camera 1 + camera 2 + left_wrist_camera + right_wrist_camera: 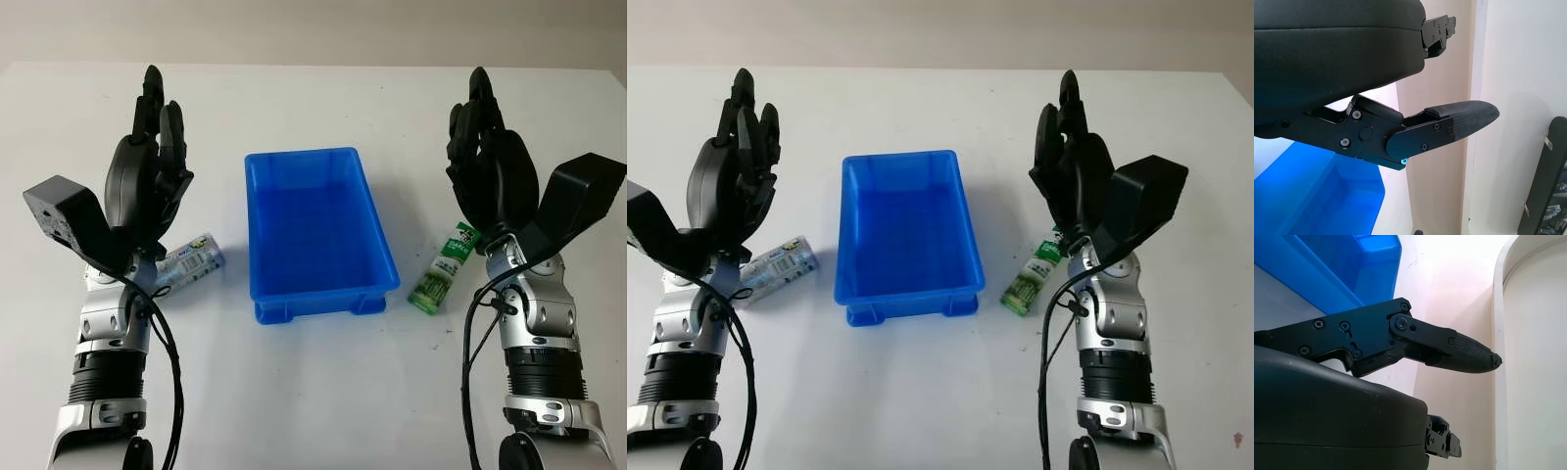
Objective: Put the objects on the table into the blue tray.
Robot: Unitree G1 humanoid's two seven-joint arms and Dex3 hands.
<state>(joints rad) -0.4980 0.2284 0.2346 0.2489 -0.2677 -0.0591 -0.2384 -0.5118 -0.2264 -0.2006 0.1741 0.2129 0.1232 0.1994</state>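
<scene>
- Blue tray (315, 290) sits mid-table w/ nothing in it yet; both items lie outside it, so the task looks unstarted.
- Left hand (147, 181) is raised above the table at approx 9 o'clock of the tray, holding nothing, fingers extended upward, not curled.
- Small white-blue labelled bottle (192, 260) lies on its side at approx 8 o'clock of the tray, just beside the left wrist, partly tucked under the hand.
- Right hand (490, 166) is raised at approx 3 o'clock of the tray, also open, gripping nothing.
- Green-white packet (444, 267) lies flat at approx 4 o'clock of the tray, near its corner, one end under the right wrist.
- Risk 1: bottle is round and lying down, so it'd prob roll away if a finger nudges it before closing, maybe toward the table's near edge.
- Risk 2: both items sit behind the palms, close to the wrists. Hands need to pull back and tip down; a rushed reach could sweep items w/ the forearm or cable.
- Risk 3: packet is thin and flat on the table, so fingertips may slide over it w/o getting under, or it bends and slips mid-lift.
- Risk 4: packet lies near the tray wall; a low carry could clip the rim and shove the light tray, or drop the item outside.
- Risk 5: both arms heading to the tray at once might collide over it.
</scene>
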